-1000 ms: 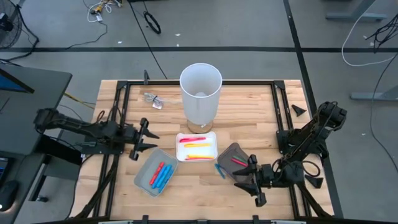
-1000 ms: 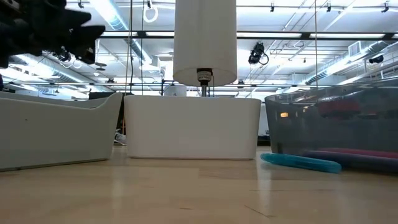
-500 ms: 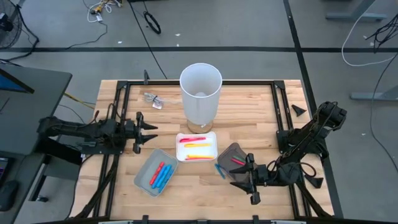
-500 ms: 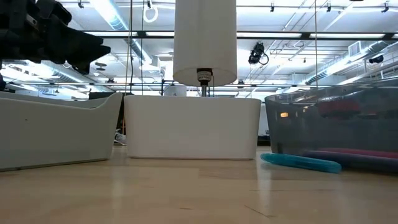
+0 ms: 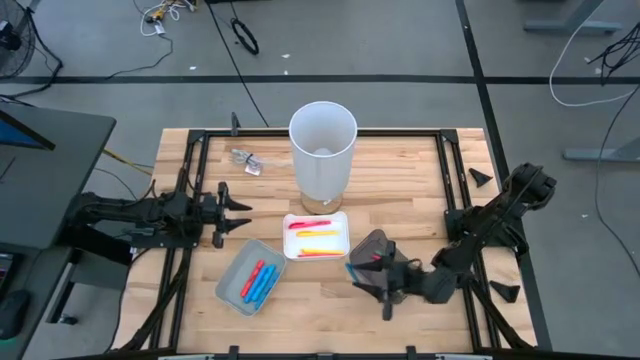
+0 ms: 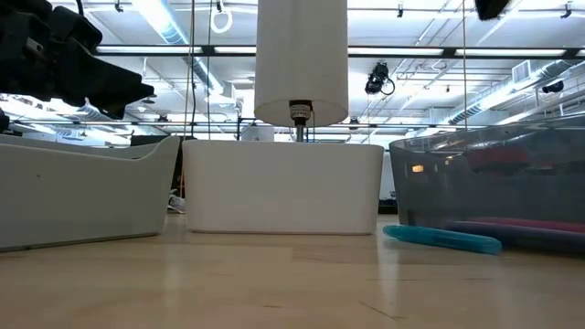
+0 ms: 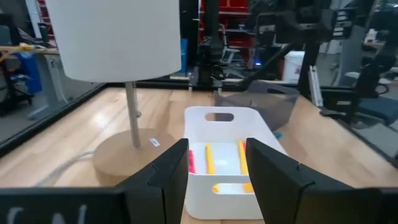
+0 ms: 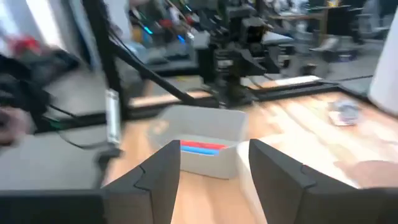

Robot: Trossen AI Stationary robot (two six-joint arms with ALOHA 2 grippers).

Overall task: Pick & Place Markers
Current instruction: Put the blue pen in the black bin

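While open, the right gripper hovers beside the blue marker.

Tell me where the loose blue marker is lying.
In the high view, the blue marker lies on the bare tabletop at the left edge of the dark tray, below the white tray. The low view shows it in front of the dark tray.

Two dark, jointed arms

Grey concrete floor strewn with black cables surrounds the surface; long ceiling strip lights glow overhead.
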